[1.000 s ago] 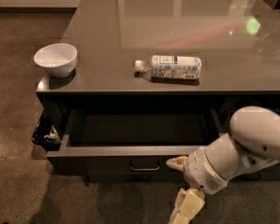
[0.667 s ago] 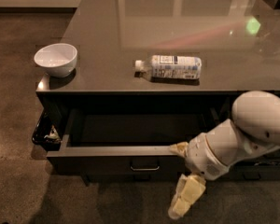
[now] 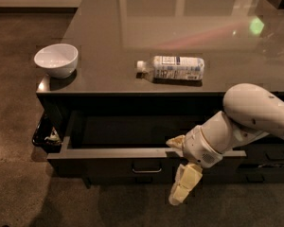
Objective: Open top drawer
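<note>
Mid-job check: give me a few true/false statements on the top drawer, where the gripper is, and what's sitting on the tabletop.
1. The top drawer is pulled out from under the table. True.
2. The gripper is clamped on the drawer's handle. False: it is at the drawer front beside the handle, with its fingers apart and holding nothing.
3. The bottle stands upright. False: it lies on its side on the tabletop.
4. The white bowl sits near a front corner of the tabletop, apart from the bottle. True.
</note>
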Motion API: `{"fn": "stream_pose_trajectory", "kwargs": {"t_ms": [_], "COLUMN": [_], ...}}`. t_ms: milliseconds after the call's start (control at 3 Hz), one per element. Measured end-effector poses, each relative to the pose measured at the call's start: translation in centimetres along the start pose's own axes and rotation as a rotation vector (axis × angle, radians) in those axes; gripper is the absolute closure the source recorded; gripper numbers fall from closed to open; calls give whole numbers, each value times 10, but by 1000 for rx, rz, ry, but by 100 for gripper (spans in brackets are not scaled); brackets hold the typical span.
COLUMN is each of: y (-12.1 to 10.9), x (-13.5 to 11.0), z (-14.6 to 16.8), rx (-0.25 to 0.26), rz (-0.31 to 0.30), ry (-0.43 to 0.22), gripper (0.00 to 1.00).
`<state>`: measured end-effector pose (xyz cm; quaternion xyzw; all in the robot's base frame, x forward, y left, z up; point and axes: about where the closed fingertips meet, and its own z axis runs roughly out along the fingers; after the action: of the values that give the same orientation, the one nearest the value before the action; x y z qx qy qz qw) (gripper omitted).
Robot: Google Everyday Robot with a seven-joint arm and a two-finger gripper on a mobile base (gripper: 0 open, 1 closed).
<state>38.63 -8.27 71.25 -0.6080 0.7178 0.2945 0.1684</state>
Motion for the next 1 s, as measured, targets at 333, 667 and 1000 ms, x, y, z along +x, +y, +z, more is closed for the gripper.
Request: {"fn": "stream_pose_trajectory", "kwargs": {"t_ms": [333,667,1000], "y": [-12,-11,8], "x": [9,7,11], "z": [26,28,32], "rx": [-63,-75,-106], "rz": [6,5,20], "ry": [-1,0,2], "gripper": [0,0,0]}}
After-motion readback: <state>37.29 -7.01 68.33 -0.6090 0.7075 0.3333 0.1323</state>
